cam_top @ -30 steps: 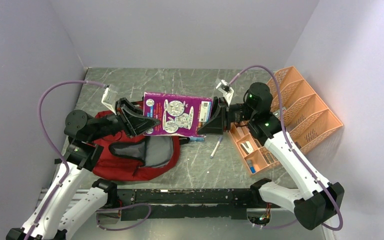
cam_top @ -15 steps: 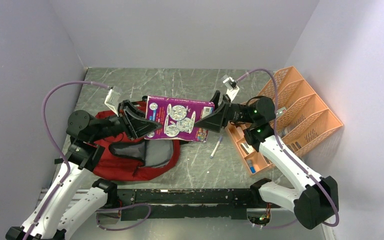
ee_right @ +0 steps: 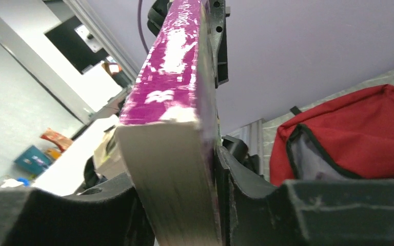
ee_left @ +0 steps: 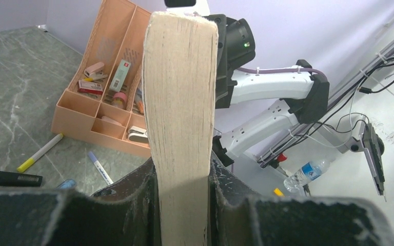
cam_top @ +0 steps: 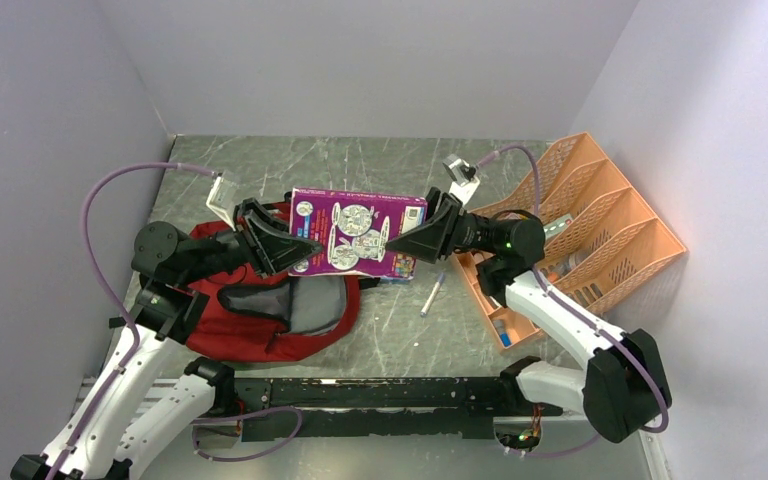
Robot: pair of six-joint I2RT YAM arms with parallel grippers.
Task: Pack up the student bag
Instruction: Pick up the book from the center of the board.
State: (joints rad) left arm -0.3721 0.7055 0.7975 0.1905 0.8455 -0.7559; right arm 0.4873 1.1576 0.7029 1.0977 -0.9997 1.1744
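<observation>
Top external view shows you the bag (cam_top: 260, 325) lying open at the table's (cam_top: 390, 160) 8 o'clock. The book (cam_top: 355, 235) hangs at its 1 o'clock. The left gripper (cam_top: 305, 250) pinches the book's 9 o'clock edge. The right gripper (cam_top: 390, 245) straddles the 3 o'clock edge, but you cannot tell whether it clamps.

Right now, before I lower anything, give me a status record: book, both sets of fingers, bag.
book: purple book, held in the air, cover facing up
left fingers: shut on the book's left end
right fingers: around its right end; grip unclear
bag: student bag, open, grey lining showing
loose: pen between bag and orange organiser
</observation>
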